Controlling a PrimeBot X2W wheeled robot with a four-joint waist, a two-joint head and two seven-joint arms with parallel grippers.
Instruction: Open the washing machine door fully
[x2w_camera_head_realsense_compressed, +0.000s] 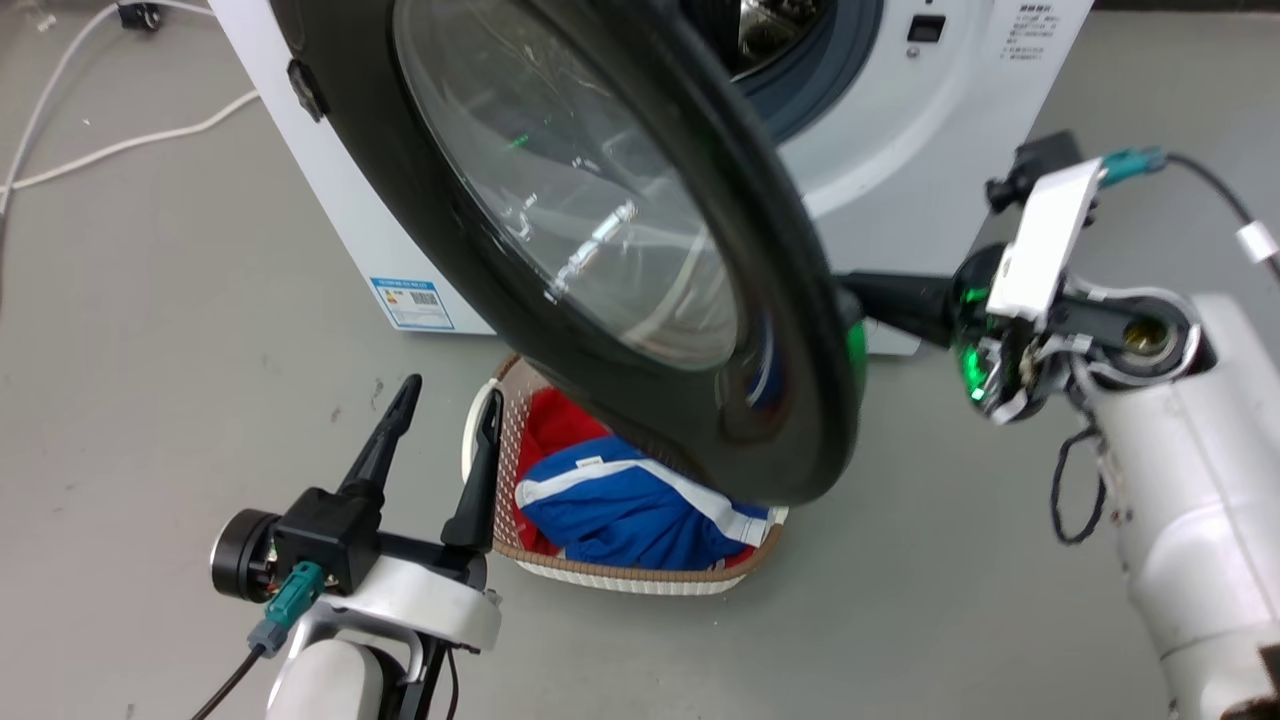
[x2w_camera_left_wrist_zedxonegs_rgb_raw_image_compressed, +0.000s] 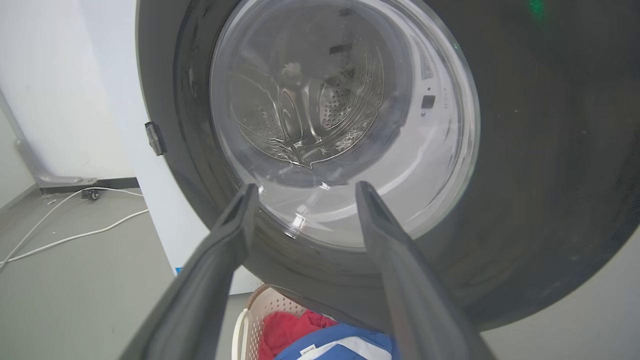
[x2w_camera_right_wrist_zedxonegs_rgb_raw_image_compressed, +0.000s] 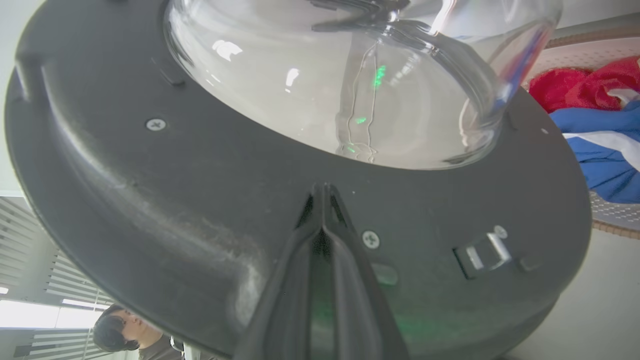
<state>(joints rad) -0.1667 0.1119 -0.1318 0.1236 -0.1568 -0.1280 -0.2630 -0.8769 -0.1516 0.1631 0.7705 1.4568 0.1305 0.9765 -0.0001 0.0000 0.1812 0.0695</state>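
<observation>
The washing machine door (x2w_camera_head_realsense_compressed: 580, 200), black-rimmed with a bulging glass window, stands swung partway out from the white machine (x2w_camera_head_realsense_compressed: 900, 130), its outer face turned towards my left side. My right gripper (x2w_camera_head_realsense_compressed: 870, 298) is shut and reaches in from the right, behind the door's edge. In the right wrist view its closed tips (x2w_camera_right_wrist_zedxonegs_rgb_raw_image_compressed: 324, 187) meet the door's dark inner face (x2w_camera_right_wrist_zedxonegs_rgb_raw_image_compressed: 175, 190), just below the glass bowl (x2w_camera_right_wrist_zedxonegs_rgb_raw_image_compressed: 325, 75). My left gripper (x2w_camera_head_realsense_compressed: 450, 395) is open and holds nothing. It sits low in front of the door's outer face (x2w_camera_left_wrist_zedxonegs_rgb_raw_image_compressed: 525, 150), apart from it.
A woven laundry basket (x2w_camera_head_realsense_compressed: 640, 575) with red and blue clothes (x2w_camera_head_realsense_compressed: 620, 510) stands on the floor under the door. The steel drum opening (x2w_camera_head_realsense_compressed: 780, 40) shows behind the door. White cables (x2w_camera_head_realsense_compressed: 120, 145) lie on the floor at the left. A person (x2w_camera_right_wrist_zedxonegs_rgb_raw_image_compressed: 120, 332) is in the background.
</observation>
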